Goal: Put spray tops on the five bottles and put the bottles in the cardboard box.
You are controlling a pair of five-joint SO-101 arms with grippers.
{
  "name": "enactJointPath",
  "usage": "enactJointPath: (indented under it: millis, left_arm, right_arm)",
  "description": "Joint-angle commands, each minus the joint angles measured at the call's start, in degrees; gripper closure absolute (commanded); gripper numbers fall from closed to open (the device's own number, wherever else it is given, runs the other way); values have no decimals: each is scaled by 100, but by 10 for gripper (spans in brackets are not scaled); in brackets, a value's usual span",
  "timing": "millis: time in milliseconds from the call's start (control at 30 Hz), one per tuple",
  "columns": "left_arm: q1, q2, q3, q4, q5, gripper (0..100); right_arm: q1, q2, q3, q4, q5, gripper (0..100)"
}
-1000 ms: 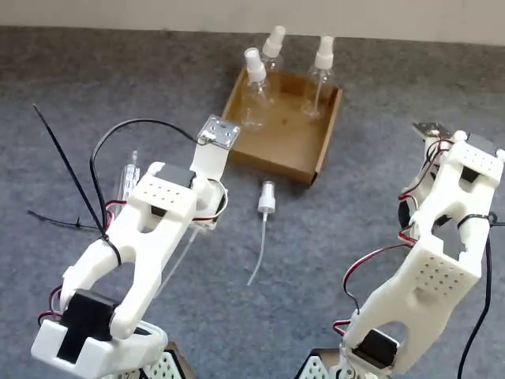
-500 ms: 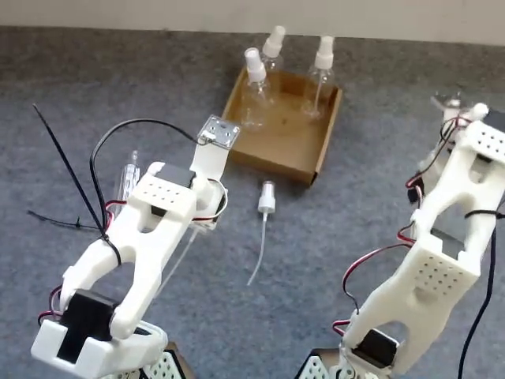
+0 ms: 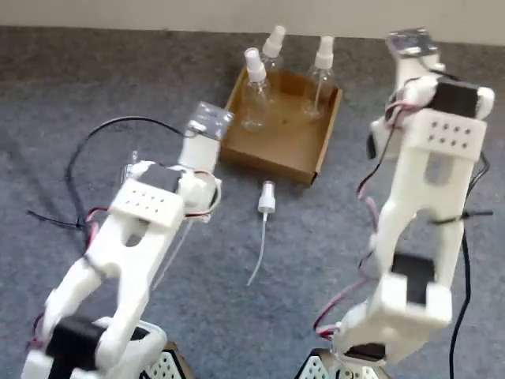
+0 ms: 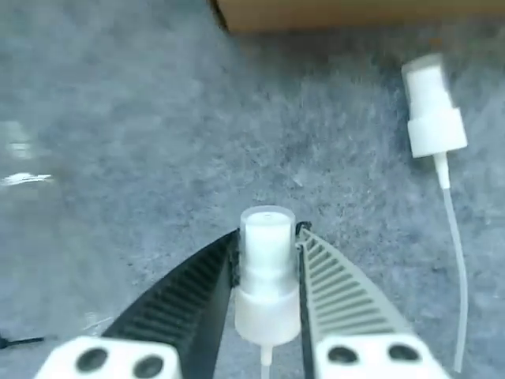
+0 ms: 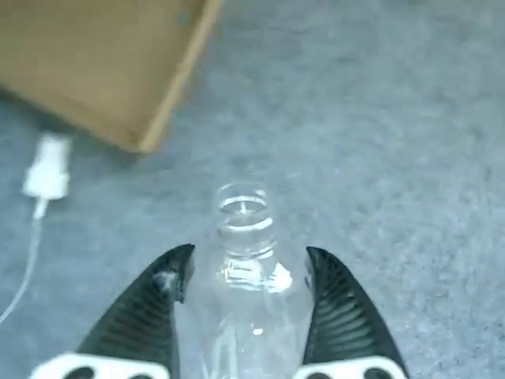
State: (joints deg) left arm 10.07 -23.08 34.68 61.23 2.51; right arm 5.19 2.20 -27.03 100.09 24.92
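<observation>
sitting on the grey carpet [image 3: 79, 95], the cardboard box [image 3: 280, 138] is the biggest thing here, at the far side between the two arms. two capped bottles [image 3: 255, 95] [image 3: 319, 79] stand at its far end. a third capped bottle [image 3: 272, 47] is at the back wall; can't tell if it's inside or just behind.

right gripper [image 5: 250, 254]: fingers clamped either side of an open bottle [image 5: 245, 237], gripping the body below the neck, mouth uncovered. it's held above the carpet, just off the box's near corner.

left gripper [image 4: 268, 245]: fingers closed tight on a spray top [image 4: 267, 284], nozzle end poking out past the tips. its dip tube runs back under the gripper, mostly hidden.

what looks like a fifth clear bottle [image 3: 130, 166] lies on the carpet just beside the left arm.

loose spray top [image 3: 267, 199] lies on the carpet just in front of the box, thin tube trailing toward the arms.

my read: next is mating the held top to the open bottle. risks:
- the tube has to thread a narrow neck, and the left wrist view barely shows it, so a small offset could kink it on the rim.
- the bottle is clear and slick, so pressing or twisting the top could spin or slide it in the right fingers.
- the left arm could sweep the loose top's tube.
- the right arm could tip the standing bottles when loading.
</observation>
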Motion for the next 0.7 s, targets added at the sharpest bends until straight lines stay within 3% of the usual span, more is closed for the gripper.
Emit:
enactJointPath:
  millis: [0, 233, 400, 567, 667]
  left_arm:
    - [-207, -1244, -31, 316, 35, 916]
    - [-365, -2932, -593, 510, -105, 918]
    - [-769, -3152, -1692, 484, -88, 919]
    - [-752, -3152, -2563, -193, 475, 919]
    - [-752, -3152, -2738, -730, 721, 920]
  right_arm:
    - [-743, -1736, 1165, 84, -123, 994]
    - [-2334, -4101, 3987, -1842, -1081, 994]
    - [-3538, -4514, 5877, -3495, -1688, 994]
    - [-4251, -4567, 7055, -5393, -1934, 994]
    - [-4330, -4567, 7407, -5807, -1925, 994]
